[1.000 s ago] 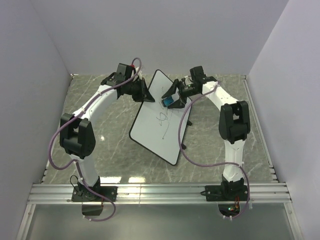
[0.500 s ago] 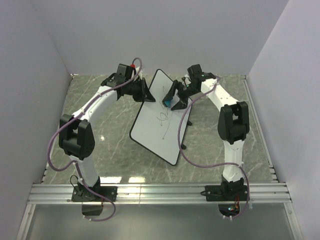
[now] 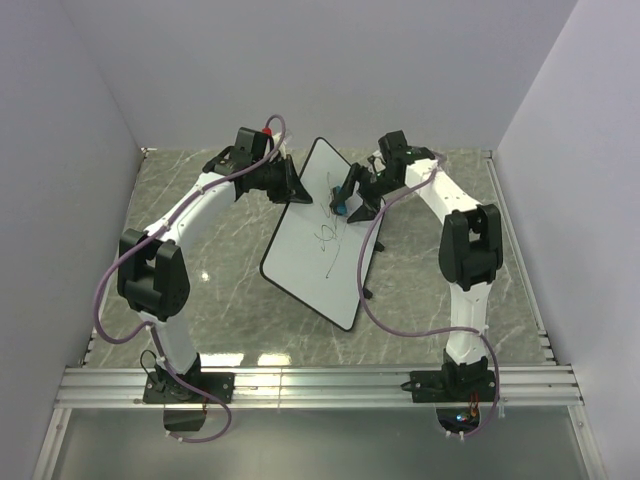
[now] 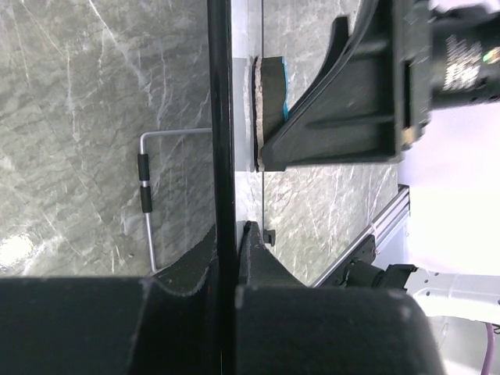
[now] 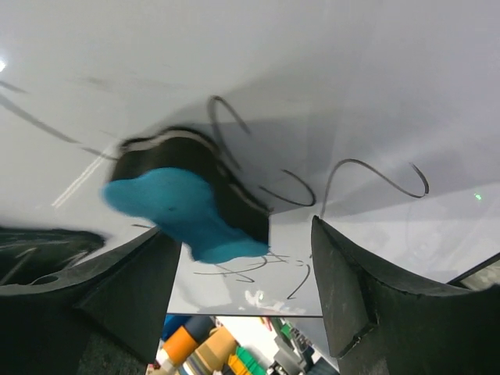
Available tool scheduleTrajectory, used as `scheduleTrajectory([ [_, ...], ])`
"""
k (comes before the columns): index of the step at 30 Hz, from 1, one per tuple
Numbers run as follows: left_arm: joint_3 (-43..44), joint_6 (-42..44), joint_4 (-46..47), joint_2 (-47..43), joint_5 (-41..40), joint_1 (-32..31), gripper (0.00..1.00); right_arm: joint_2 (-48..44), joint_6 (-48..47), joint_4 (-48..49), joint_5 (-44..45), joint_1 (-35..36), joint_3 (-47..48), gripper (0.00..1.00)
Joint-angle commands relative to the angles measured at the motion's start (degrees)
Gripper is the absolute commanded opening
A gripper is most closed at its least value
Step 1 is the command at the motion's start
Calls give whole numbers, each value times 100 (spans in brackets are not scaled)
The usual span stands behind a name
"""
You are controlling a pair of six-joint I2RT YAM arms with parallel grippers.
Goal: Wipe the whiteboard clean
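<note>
The whiteboard (image 3: 310, 270) stands tilted on the table with black scribbles (image 3: 328, 238) across its middle. My left gripper (image 3: 297, 187) is shut on its upper left rim, and the black rim (image 4: 221, 117) runs between the fingers (image 4: 262, 262). My right gripper (image 3: 345, 203) is at the board's upper part with its jaws wide apart. The blue eraser (image 5: 183, 211) lies felt-side against the board (image 5: 312, 78), blurred, next to the left finger (image 5: 117, 289). A gap separates it from the right finger (image 5: 367, 289). It also shows edge-on in the left wrist view (image 4: 273, 94).
A wire stand (image 4: 144, 187) lies behind the board on the grey marble table (image 3: 190, 220). A small black foot (image 3: 368, 293) sticks out by the board's right edge. White walls close three sides. An aluminium rail (image 3: 320, 385) runs along the near edge.
My right gripper and the eraser have shifted slightly over the board's upper part. The board and my left gripper have not moved.
</note>
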Motion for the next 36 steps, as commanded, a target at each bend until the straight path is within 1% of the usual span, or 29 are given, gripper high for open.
scheduleTrajectory([
  [1,-521,1298,-989,483,-1255,-624,0,-44,-66,24,71,-181,611,73],
  [5,-504,1299,-998,474,-1264,-624,0,282,-295,-555,255,-313,1541,71],
  [8,-521,1307,-998,457,-1264,-624,0,431,-383,-705,238,-366,1780,65],
  [10,-547,1307,-989,439,-1281,-632,0,414,-418,-706,247,-366,1685,61],
  [17,-591,1307,-972,430,-1273,-624,0,54,-523,-512,194,-278,1061,61],
  [20,-600,1299,-963,439,-1246,-624,0,1,-638,-548,185,-208,1016,57],
  [30,-618,1299,-963,457,-1238,-624,0,1,-761,-592,176,-120,1043,55],
  [34,-635,1299,-954,456,-1255,-624,0,1,-805,-653,185,-103,1113,51],
  [36,-644,1290,-954,456,-1264,-624,0,-51,-814,-688,167,-94,1148,50],
])
